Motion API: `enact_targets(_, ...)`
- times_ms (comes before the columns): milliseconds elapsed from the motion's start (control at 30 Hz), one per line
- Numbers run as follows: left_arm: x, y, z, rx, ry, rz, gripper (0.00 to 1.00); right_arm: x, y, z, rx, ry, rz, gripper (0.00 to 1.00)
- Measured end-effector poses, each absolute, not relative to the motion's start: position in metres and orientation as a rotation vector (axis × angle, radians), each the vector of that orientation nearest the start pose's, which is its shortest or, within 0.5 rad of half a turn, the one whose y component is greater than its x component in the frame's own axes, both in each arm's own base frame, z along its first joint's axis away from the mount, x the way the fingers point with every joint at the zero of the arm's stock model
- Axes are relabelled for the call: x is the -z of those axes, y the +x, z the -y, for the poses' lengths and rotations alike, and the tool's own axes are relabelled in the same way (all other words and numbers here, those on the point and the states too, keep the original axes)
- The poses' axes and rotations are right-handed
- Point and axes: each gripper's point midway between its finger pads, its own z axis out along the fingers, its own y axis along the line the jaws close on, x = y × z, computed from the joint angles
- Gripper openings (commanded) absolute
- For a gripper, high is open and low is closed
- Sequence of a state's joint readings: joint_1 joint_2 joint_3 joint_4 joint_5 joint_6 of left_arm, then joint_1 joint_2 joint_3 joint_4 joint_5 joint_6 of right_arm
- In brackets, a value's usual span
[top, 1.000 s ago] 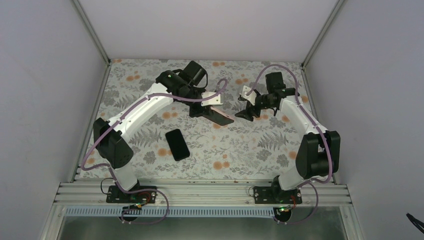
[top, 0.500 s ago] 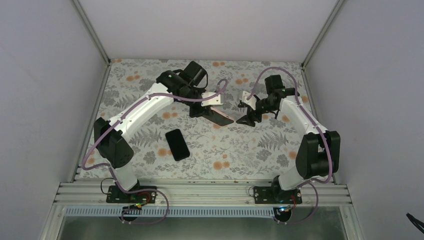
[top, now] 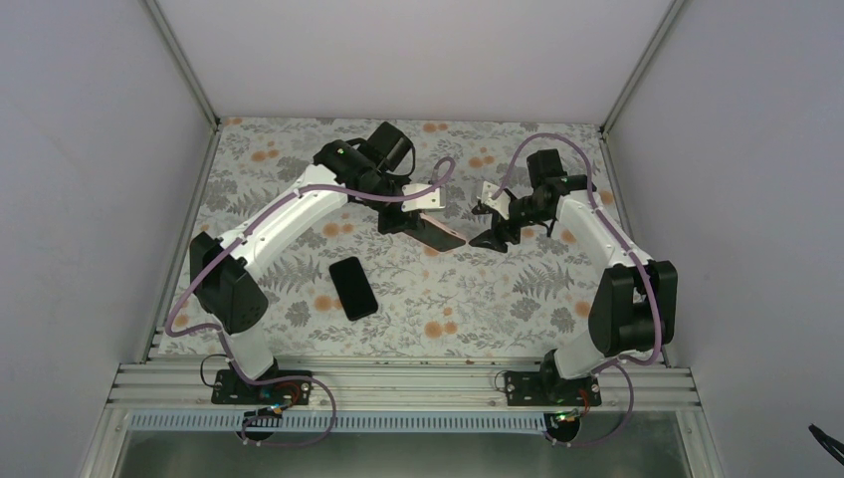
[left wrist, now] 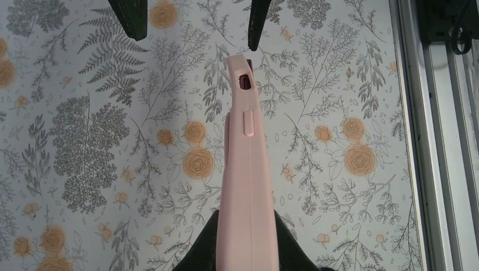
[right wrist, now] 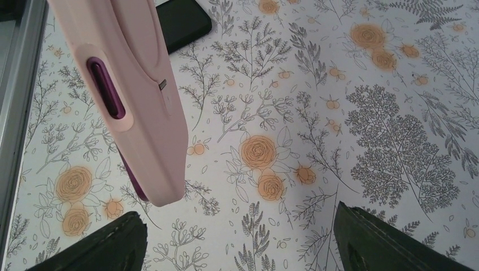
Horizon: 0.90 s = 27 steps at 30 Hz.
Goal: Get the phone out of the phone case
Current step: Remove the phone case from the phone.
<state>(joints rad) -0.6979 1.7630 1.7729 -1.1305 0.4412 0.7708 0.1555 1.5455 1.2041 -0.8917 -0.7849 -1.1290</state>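
The left gripper (top: pixel 406 221) was clamped narrow on one end of the pink phone case (left wrist: pixel 245 186), holding it edge-on above the table with its free end pointing at the right arm. The right gripper (top: pixel 485 237) stood wide open just beside that free end, its dark fingers (right wrist: pixel 107 248) on either side of it, with no contact visible. The case looked smooth and rubbery, with rounded corners, a raised side button and slot cutouts showing purple inside. The phone (top: pixel 353 287) was still in the case, and a flat black slab with rounded corners lay on the table (top: pixel 498 299) well apart from the case, nearer the left arm's base. The table wore a pale covering printed with grey ferns and orange flowers.
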Motion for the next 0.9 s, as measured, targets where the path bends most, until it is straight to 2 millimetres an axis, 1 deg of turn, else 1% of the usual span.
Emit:
enact_targets(333,-0.2292,0.2708,0.3230,-0.758,-2.489,2.486,0.02,-0.1691,0.3064,-0.1729,-0.698,-1.572,-1.805,0.84)
enact_targets(600,-0.2298,0.2708,0.3232,-0.761,-2.490,2.486,0.02,-0.1609,0.3085,-0.1738,-0.718,-1.573,-1.824,0.83)
enact_targets(900,-0.2299,0.2710,0.3232,-0.761,-2.490,2.487,0.02,-0.1619,0.3119,-0.1744,-0.711,-1.560,-1.825,0.82)
